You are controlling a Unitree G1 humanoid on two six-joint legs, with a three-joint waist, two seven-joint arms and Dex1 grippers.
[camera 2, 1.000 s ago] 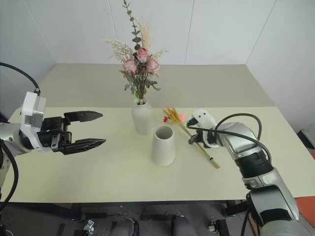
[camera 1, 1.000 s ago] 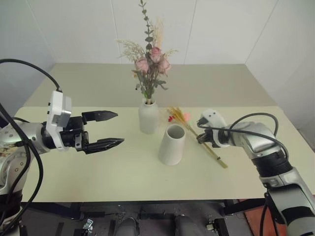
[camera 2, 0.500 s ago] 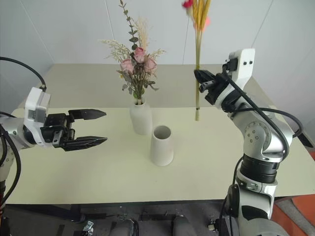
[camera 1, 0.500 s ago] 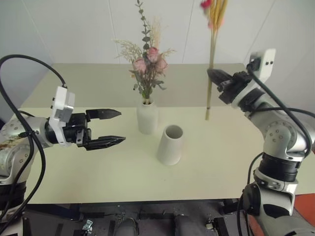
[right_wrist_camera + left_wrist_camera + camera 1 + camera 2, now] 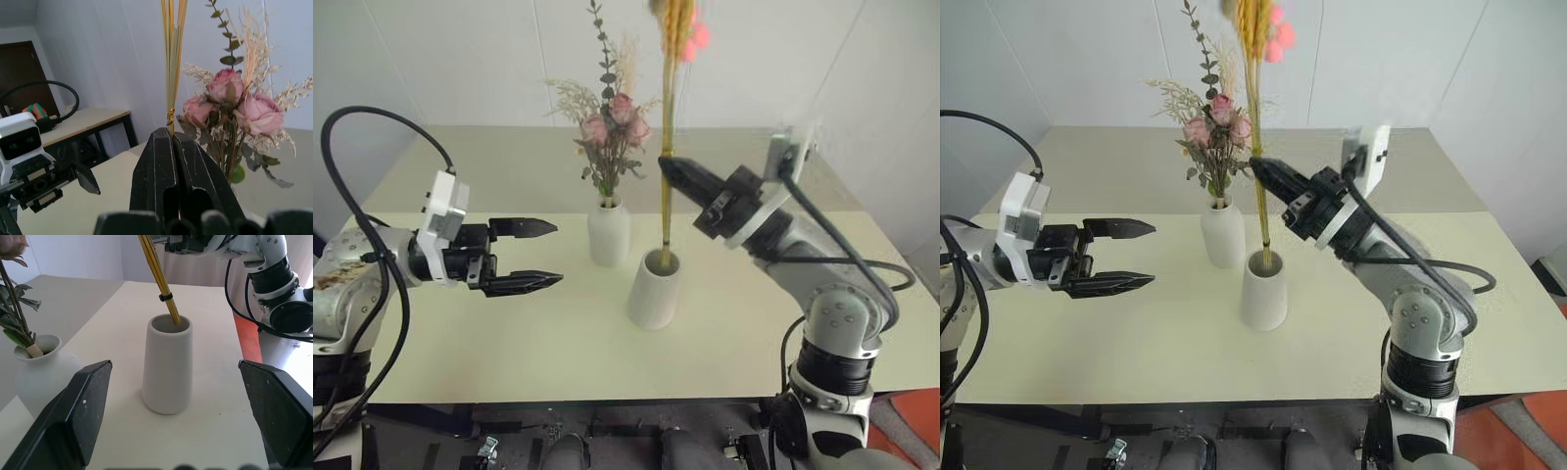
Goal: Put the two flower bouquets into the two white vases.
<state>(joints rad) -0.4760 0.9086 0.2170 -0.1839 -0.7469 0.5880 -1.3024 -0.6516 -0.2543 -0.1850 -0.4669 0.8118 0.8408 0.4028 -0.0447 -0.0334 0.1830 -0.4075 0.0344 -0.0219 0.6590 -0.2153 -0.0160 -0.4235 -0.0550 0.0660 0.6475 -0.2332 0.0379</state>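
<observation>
Right claw (image 5: 668, 166): fingers pressed together, clamped on the stalks of the wheat bunch (image 5: 669, 117) partway up. The bunch stands near upright, its pink blooms at 12 o'clock above the claw, its cut ends just inside the mouth of the cone vase (image 5: 654, 289) at 6 o'clock below. A dark tie binds the stalks just above the rim, seen in the left wrist view.

Cone vase: upright on the tabletop (image 5: 558, 343). At its 10 o'clock, close beside but apart, stands the bottle vase (image 5: 609, 232), upright, with the rose bouquet (image 5: 612, 127) seated in its neck.

Left claw (image 5: 543, 255): fingers spread wide apart, empty, held level above the tabletop at 9 o'clock from the cone vase, well apart from it and pointing toward both vases.
</observation>
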